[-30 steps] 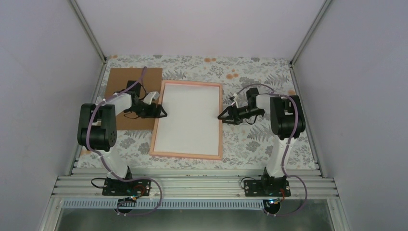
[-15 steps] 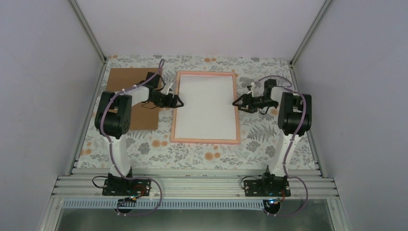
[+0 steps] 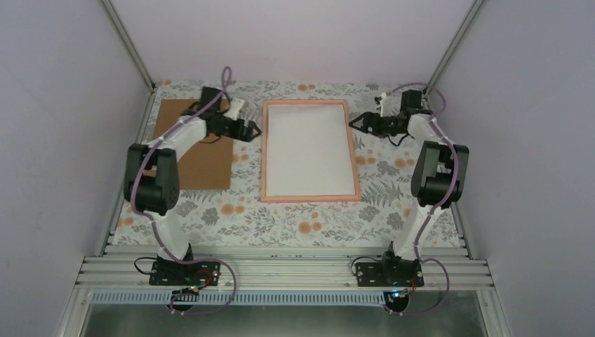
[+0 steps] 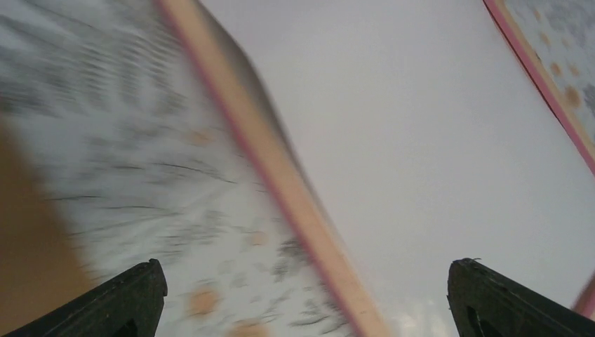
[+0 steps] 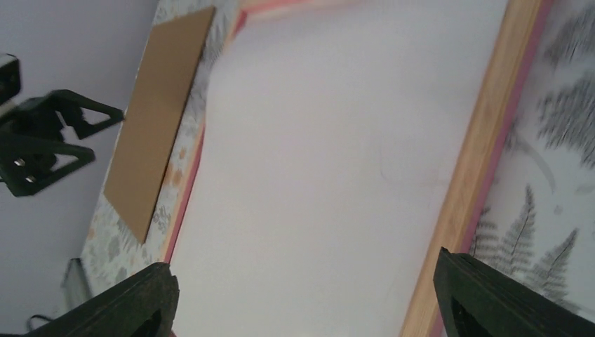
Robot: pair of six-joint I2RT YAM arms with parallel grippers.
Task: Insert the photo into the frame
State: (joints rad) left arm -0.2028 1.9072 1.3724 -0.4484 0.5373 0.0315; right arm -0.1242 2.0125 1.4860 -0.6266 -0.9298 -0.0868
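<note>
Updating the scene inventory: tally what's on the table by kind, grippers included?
pink frame: 1
white sheet inside it: 1
brown cardboard sheet: 1
grippers: 2 (left gripper, right gripper, both open)
Total: 5

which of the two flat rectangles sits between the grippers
The pink frame with the white middle: left gripper and right gripper flank its far end. The brown cardboard lies off to its left.
</note>
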